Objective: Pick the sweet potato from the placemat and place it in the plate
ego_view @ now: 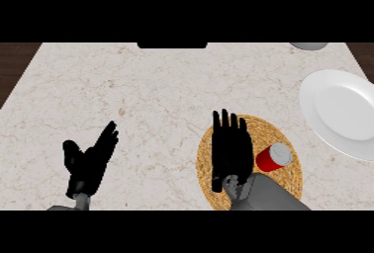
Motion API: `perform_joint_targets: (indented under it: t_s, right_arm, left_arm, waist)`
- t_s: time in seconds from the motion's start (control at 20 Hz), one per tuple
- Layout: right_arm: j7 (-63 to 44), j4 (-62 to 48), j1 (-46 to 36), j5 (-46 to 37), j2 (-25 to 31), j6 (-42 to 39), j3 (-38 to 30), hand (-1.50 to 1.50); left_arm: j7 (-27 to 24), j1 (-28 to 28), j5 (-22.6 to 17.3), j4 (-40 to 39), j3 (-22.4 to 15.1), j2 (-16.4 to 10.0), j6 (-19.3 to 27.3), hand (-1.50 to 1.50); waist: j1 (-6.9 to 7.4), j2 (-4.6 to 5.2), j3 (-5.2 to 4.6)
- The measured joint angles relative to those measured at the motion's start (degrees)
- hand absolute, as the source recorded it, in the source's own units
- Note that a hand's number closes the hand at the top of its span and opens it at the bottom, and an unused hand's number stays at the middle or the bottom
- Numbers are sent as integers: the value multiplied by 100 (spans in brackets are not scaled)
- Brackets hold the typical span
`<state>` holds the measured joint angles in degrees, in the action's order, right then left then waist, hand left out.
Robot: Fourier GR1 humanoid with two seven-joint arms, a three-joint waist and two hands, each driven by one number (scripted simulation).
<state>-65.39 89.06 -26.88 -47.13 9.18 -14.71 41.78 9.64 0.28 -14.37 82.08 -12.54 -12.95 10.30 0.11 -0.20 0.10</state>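
Lying on the woven placemat [288, 185], a red, pale-topped can [274, 157] sits beside the right robot hand [232, 148], fingers straight

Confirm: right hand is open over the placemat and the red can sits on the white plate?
No. The head view shows the red can on the placemat, beside the right hand, not on the white plate; the hand is open over the placemat.

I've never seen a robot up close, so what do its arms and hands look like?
The left hand and right hand are plain black, human-shaped, with slim fingers and a thumb. Each joins a smooth, rounded grey forearm. No cables or markings show.
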Motion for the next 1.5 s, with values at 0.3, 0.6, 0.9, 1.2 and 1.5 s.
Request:
perform_joint_targets:
  t_s: [0.3,0.6,0.9,1.2,1.5]
  right_arm:
    - [48,-290,182,-561,-252,-78,-39,-150]
    - [144,-528,402,-1041,-363,-191,-194,-150]
    - [341,-785,578,-1337,-565,-304,-471,-150]
    - [522,-1271,692,-1474,-790,-393,-619,150]
    - [837,-1272,674,-1674,-745,-731,-691,150]
  left_arm:
    - [-44,42,48,2,42,5,-53,0]
    - [127,-63,24,-34,130,4,-93,0]
    - [45,-97,116,-119,169,79,-117,0]
    - [79,-50,148,-87,197,110,-174,0]
    - [118,-85,219,-85,218,168,-213,0]
  waist:
    - [-13,-4,0]
    - [-26,0,-6]
    - [-11,-10,-2]
    - [9,-24,-6]
    - [9,-35,-11]
